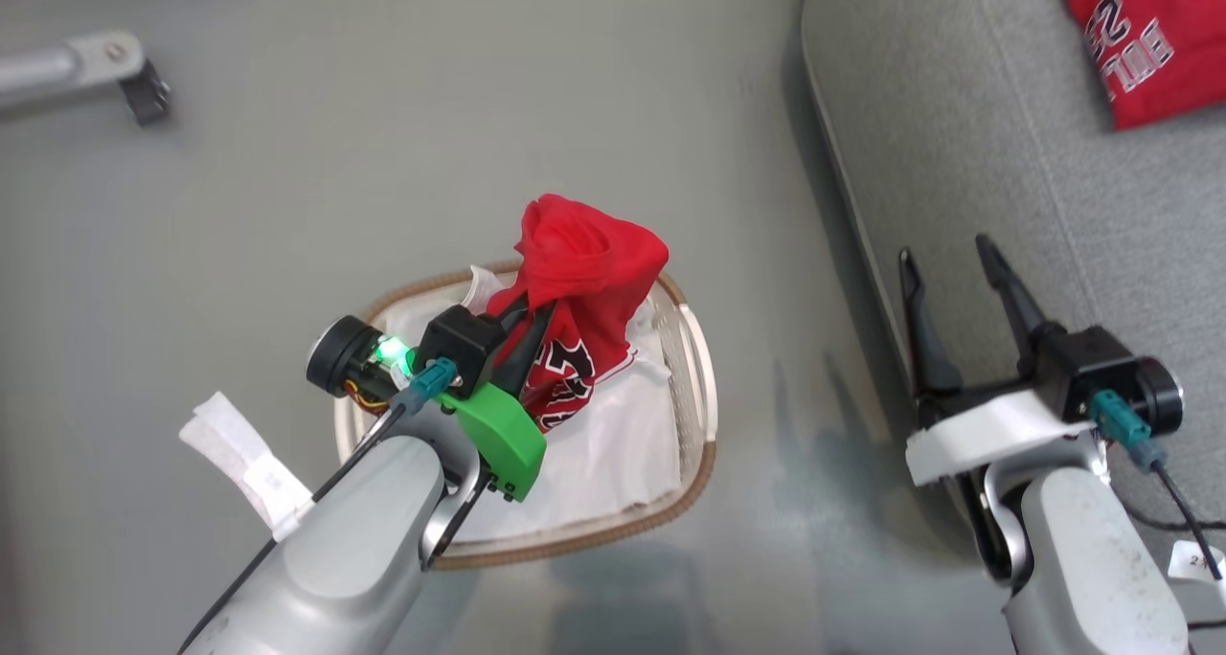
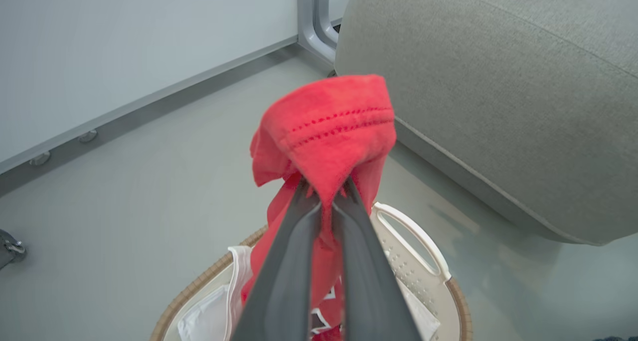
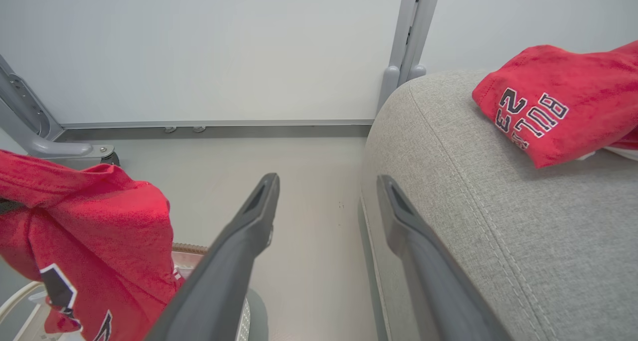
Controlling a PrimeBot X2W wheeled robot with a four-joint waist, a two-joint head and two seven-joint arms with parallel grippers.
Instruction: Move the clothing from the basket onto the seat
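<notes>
– Left gripper (image 2: 326, 201) pinches a red jersey (image 2: 329, 126) tight, over the basket (image 1: 704, 396); right gripper (image 1: 943, 248) spread wide, empty.
– Seat (image 1: 958, 157) lies at two o'clock; the jersey's dangling end may catch the basket, tipping it.

Only stuff I can actually read: "BUL" and "23" in dark, white-edged print on the red garment (image 3: 563, 106) lying on top of the seat (image 3: 498, 241). Beside the seat, the print on the jersey (image 1: 575, 368) in my left gripper (image 2: 326, 196) is too crumpled to read.
</notes>
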